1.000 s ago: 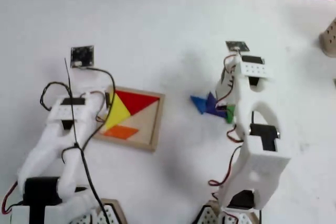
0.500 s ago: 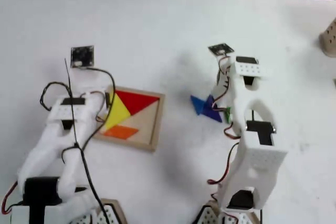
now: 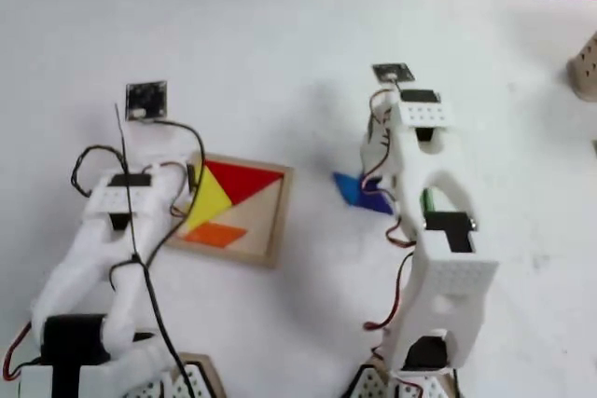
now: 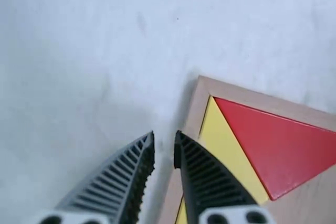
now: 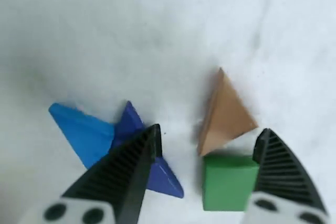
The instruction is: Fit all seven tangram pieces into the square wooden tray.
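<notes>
The square wooden tray holds a red triangle, a yellow triangle and an orange piece. My left gripper is slightly open with nothing in it, hovering at the tray's corner, beside the yellow triangle and red triangle. My right gripper is open above a tan triangle and a green square. One finger overlaps a dark blue triangle, which touches a light blue triangle. The blue pieces lie right of the tray.
The white table stretches wide behind both arms. A tan perforated object stands at the far right edge. Cables loop around the left arm close to the tray.
The right arm has shifted left over the loose pieces, so the green square now shows on its other side. The left arm and the tray have not moved.
</notes>
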`<action>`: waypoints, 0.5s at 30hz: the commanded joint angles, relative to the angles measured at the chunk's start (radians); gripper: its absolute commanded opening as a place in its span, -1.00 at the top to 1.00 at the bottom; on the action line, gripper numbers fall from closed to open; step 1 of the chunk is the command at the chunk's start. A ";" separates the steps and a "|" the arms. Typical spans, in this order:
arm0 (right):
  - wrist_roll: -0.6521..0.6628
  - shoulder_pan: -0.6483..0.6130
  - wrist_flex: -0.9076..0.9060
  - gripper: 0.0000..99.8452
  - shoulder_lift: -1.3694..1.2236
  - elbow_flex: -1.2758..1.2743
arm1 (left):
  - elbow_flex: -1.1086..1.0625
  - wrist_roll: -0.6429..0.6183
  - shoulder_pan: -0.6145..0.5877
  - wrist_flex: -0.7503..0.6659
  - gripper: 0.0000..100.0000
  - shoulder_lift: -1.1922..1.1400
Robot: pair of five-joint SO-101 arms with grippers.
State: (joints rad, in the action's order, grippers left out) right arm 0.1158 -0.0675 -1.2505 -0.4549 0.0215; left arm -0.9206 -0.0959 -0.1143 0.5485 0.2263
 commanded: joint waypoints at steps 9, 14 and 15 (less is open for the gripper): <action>-0.130 0.084 0.058 0.43 -0.062 0.048 | 0.040 0.006 -0.007 0.003 0.84 0.001; -0.132 0.084 0.048 0.44 -0.073 0.101 | 0.040 0.006 -0.007 0.003 0.84 0.001; -0.132 0.082 0.051 0.47 -0.073 0.104 | 0.040 0.006 -0.007 0.003 0.84 0.001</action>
State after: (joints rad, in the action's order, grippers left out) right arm -0.0069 -0.0153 -1.2259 -0.5301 0.0721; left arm -0.9206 -0.0959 -0.1143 0.5485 0.2263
